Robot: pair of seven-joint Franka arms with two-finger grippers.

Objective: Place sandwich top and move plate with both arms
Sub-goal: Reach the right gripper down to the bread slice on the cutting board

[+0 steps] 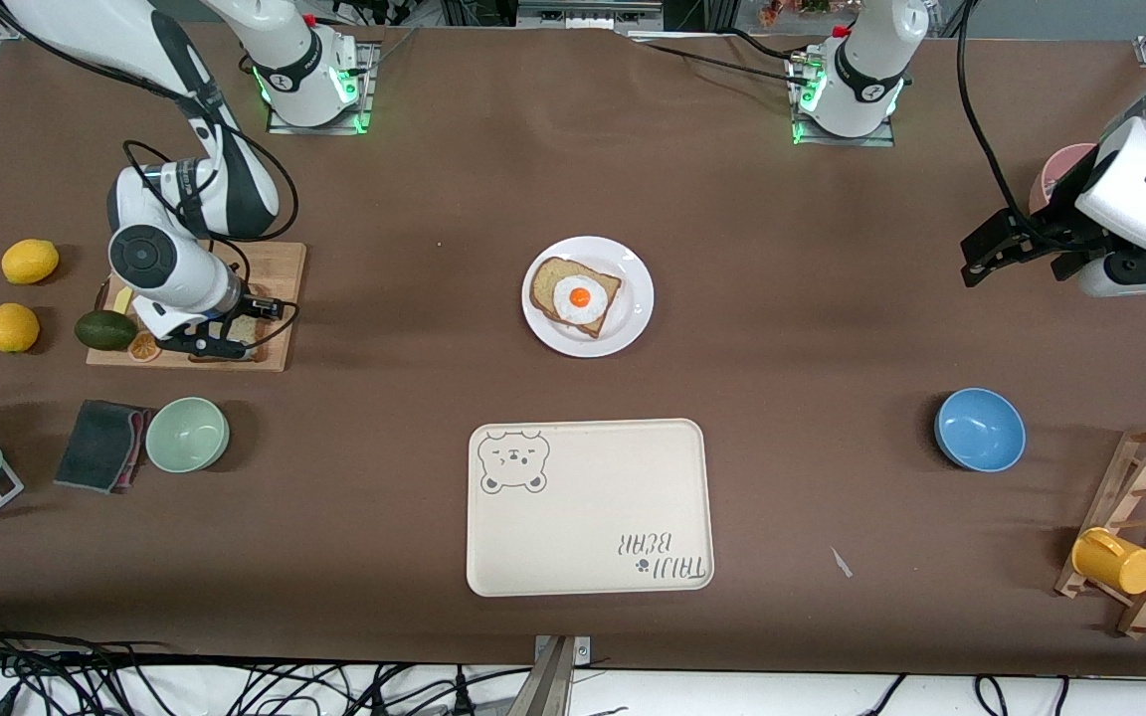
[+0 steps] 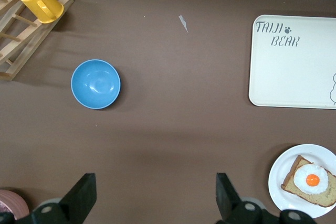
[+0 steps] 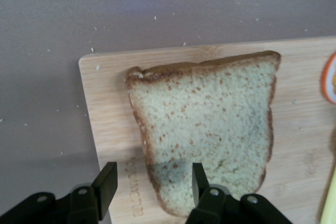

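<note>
The sandwich top (image 3: 210, 124), a plain speckled bread slice, lies flat on a wooden cutting board (image 3: 110, 108) at the right arm's end of the table. My right gripper (image 3: 152, 179) is open and low over it, with one finger over the bread's rounded end and the other over bare board. In the front view that gripper (image 1: 225, 336) hides most of the slice. The white plate (image 1: 633, 298) sits mid-table and bears a bread slice with a fried egg (image 1: 578, 295). My left gripper (image 1: 1019, 267) is open, empty and held high over bare table (image 2: 155, 192). The plate also shows in the left wrist view (image 2: 278, 177).
A cream bear tray (image 1: 588, 507) lies nearer the camera than the plate. A blue bowl (image 1: 979, 429) and a wooden rack with a yellow cup (image 1: 1115, 562) are at the left arm's end. A green bowl (image 1: 187, 434), dark cloth (image 1: 100, 445), avocado (image 1: 105, 329) and two lemons (image 1: 21, 293) surround the cutting board.
</note>
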